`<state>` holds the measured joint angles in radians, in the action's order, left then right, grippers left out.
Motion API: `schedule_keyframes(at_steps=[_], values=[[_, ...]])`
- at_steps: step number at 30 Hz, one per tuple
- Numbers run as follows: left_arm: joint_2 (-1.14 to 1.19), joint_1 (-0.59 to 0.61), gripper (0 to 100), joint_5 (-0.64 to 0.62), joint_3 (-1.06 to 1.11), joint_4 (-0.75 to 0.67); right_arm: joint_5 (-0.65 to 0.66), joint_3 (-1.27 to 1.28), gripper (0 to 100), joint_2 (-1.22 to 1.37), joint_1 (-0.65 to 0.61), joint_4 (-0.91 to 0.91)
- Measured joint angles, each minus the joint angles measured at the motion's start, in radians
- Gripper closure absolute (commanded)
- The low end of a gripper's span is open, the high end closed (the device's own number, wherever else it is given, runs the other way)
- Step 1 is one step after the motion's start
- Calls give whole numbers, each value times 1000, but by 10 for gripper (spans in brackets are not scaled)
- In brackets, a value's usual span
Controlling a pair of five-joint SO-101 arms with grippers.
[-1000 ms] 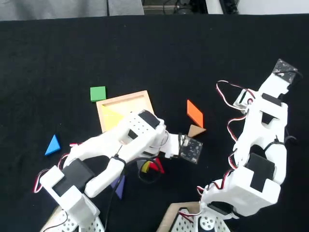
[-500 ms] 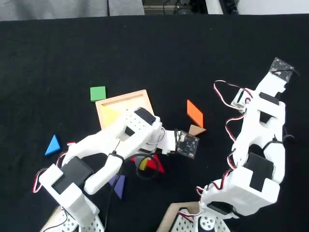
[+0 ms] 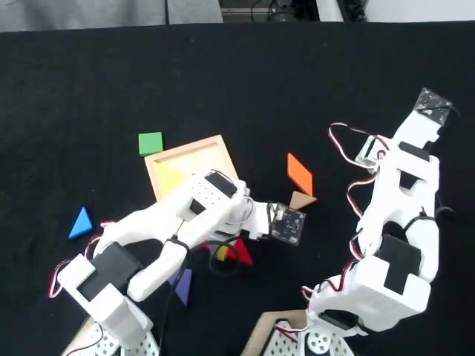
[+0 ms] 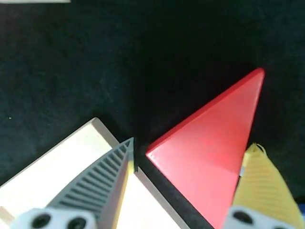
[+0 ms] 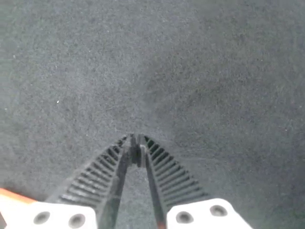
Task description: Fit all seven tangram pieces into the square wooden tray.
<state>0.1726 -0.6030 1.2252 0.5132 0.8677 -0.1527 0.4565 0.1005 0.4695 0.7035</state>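
Note:
The square wooden tray (image 3: 194, 156) holds a yellow triangle (image 3: 170, 176). My left arm lies across its near side. A red triangle (image 3: 241, 254) (image 4: 209, 143) lies flat on the black cloth just past a tray corner (image 4: 62, 171). My left gripper (image 3: 228, 252) (image 4: 193, 145) is open and low over it, the grey finger (image 4: 107, 174) above the tray corner and the yellow finger (image 4: 259, 186) at the triangle's other side. A green square (image 3: 151, 143), blue triangle (image 3: 81, 222), purple piece (image 3: 181, 284), orange parallelogram (image 3: 299, 173) and tan triangle (image 3: 301, 200) lie loose. My right gripper (image 5: 137, 143) is shut over bare cloth.
The right arm (image 3: 397, 215) stands folded at the right side, away from the pieces. The black cloth (image 3: 297, 89) runs to the table's far edge, with open room behind and to the right of the tray.
The left wrist has drawn back a little toward the tray, staying over the red triangle. The tray has shifted slightly. The right arm has barely moved.

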Motion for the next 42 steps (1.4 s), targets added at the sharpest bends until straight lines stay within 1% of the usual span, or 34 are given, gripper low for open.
schedule_keyframes(at_steps=[5, 9, 11, 14, 16, 22, 24, 26, 28, 31, 33, 38, 42], values=[[-2, 0, 658, 0, 0, 2, 0, 0, 987, 0, 0, 0], [-2, 0, 667, -3, -2, 38, 0, 0, 987, 0, 0, 0], [-2, 0, 724, -3, -2, 44, 0, 0, 987, 0, 0, 0], [-2, 0, 837, -5, -2, 58, 0, 0, 987, 0, 0, 0], [-3, -8, 876, -9, 0, 64, 0, 0, 987, 0, 0, 0], [-5, -9, 832, -18, 0, 66, 0, 0, 987, 0, 0, 0], [-5, -9, 840, -18, 0, 66, 0, 0, 987, 0, 0, 0], [-6, -9, 851, -60, -3, 69, 0, 0, 987, 0, 0, 0], [-2, -8, 863, -141, -40, 92, 0, 0, 987, 0, 0, 0], [2, -15, 878, -275, -138, 149, 0, 0, 987, 0, 0, 0], [-18, 2, 883, -339, -210, 198, 0, 0, 987, 0, 0, 0], [-95, 103, 880, -436, -321, 265, 0, 0, 987, 0, 0, 0], [-126, 198, 880, -453, -328, 270, 0, 0, 987, 0, 0, 0]])
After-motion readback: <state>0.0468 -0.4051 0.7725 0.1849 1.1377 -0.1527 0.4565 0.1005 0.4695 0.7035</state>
